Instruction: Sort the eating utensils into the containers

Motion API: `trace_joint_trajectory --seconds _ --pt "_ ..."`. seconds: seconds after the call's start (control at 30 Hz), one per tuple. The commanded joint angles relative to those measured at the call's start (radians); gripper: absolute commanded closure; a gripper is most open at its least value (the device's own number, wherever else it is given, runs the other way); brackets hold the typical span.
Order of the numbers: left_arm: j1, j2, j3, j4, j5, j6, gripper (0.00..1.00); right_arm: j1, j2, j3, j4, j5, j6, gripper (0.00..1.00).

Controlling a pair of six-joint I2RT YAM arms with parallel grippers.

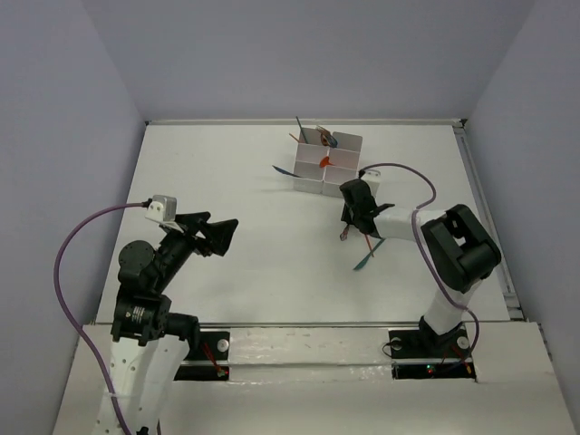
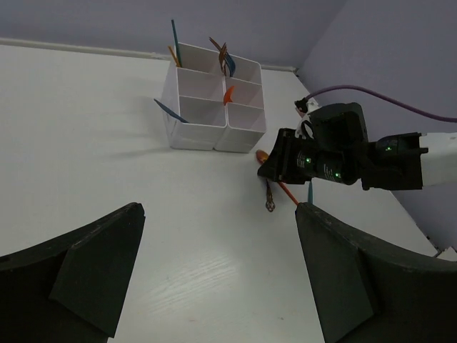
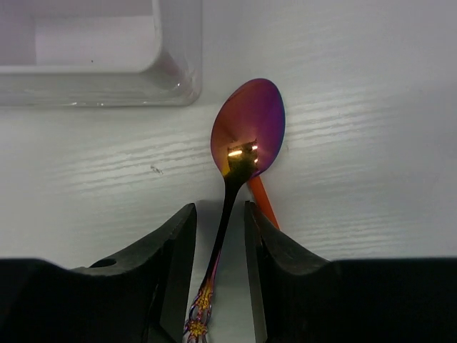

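White table (image 1: 227,181), lavender walls. Right arm (image 1: 458,245) is stretched out low over the table; left arm (image 1: 149,272) is held up well clear of the utensils. Left claw (image 1: 220,234) is spread wide with nothing between its fingers. Right claw (image 3: 220,214) has its jaws narrowly apart, straddling the handle of an iridescent spoon (image 3: 248,128) lying flat, with a gap showing on each side at the tips. The spoon bowl sits just ahead of the fingertips. The white six-cell container (image 1: 313,168) is just ahead of the right claw and off to one side, not touching the spoon. Several teal and orange utensils stand in its cells. An orange utensil (image 3: 263,201) lies under the spoon, crossing beneath the right claw. A teal utensil (image 1: 367,258) lies on the table just behind the right claw.
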Motion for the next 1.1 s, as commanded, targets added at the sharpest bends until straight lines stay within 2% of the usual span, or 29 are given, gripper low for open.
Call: trace_joint_trajectory --seconds 0.0,0.17,0.27,0.3,0.37,0.4,0.67,0.83,0.93,1.07 --pt "-0.003 0.008 -0.009 0.042 0.005 0.001 0.01 0.003 0.043 0.043 0.010 0.091 0.006 0.63" --pt "-0.003 0.012 -0.010 0.042 0.008 -0.001 0.01 0.003 0.066 0.060 0.006 0.126 -0.017 0.69" --pt "0.006 0.012 -0.012 0.042 0.010 -0.001 0.01 0.003 0.078 0.065 0.007 0.132 -0.023 0.77" --pt "0.006 0.012 -0.010 0.043 0.010 -0.001 0.01 0.003 0.080 0.068 0.004 0.138 -0.023 0.84" --pt "0.006 0.014 -0.012 0.043 0.012 -0.001 0.01 0.003 0.068 0.063 0.009 0.137 -0.021 0.92" --pt "0.006 0.015 -0.010 0.043 0.010 -0.001 0.01 0.003 0.060 0.059 0.016 0.137 -0.023 0.93" --pt "0.015 0.019 -0.012 0.043 0.013 -0.001 0.01 0.003 -0.070 0.014 0.098 0.118 -0.046 0.93" --pt "0.015 0.025 -0.010 0.046 0.016 -0.001 0.01 0.003 -0.245 -0.047 0.216 0.092 -0.125 0.93" --pt "0.024 0.031 -0.010 0.046 0.018 -0.001 0.01 0.003 -0.324 -0.073 0.395 0.121 -0.222 0.93" --pt "0.033 0.037 -0.012 0.048 0.022 -0.001 0.01 0.003 -0.301 -0.060 0.632 0.160 -0.392 0.93"
